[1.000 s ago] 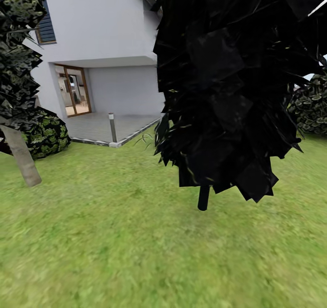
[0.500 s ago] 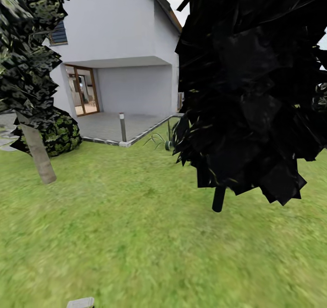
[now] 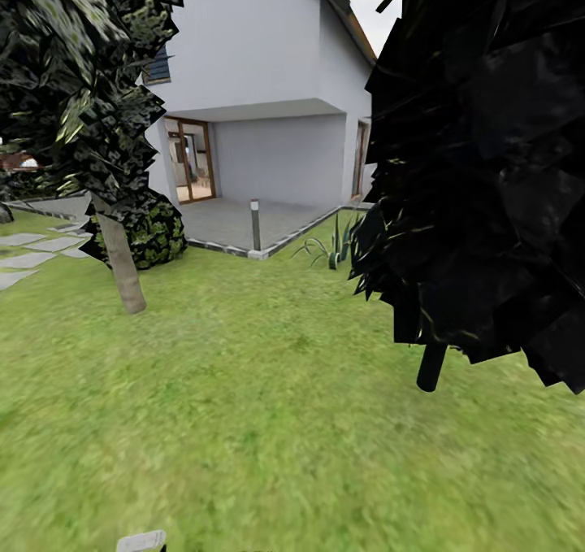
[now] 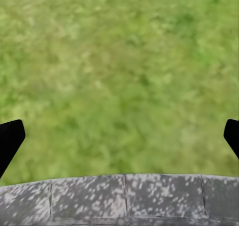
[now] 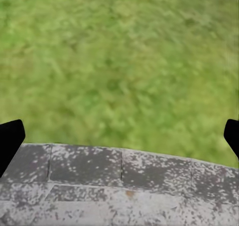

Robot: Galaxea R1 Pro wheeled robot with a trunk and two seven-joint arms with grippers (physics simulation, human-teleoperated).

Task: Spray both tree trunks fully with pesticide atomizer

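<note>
Left hand (image 4: pixel 119 136), left wrist view: spread wide, empty, over mottled green grass floor (image 4: pixel 119 61). Right hand (image 5: pixel 119 133), right wrist view: likewise wide, empty. Head view: pale grey-brown tree trunk (image 3: pixel 123 267) left; black-foliaged conifer (image 3: pixel 487 170) right. Atomizer unsighted; handling unjudged.

Black-foliaged conifer (image 3: pixel 487 154) close at right, thin dark stem (image 3: pixel 431 367) below foliage; round leafy bush (image 3: pixel 150 235) beside paved patio (image 3: pixel 236 219); short bollard light (image 3: pixel 255 224) at patio edge; spiky plant (image 3: pixel 331 249) near patio corner; grey stepping stones (image 3: pixel 28 255) far left; wood-framed glass doors (image 3: pixel 188 160) under overhang.
</note>
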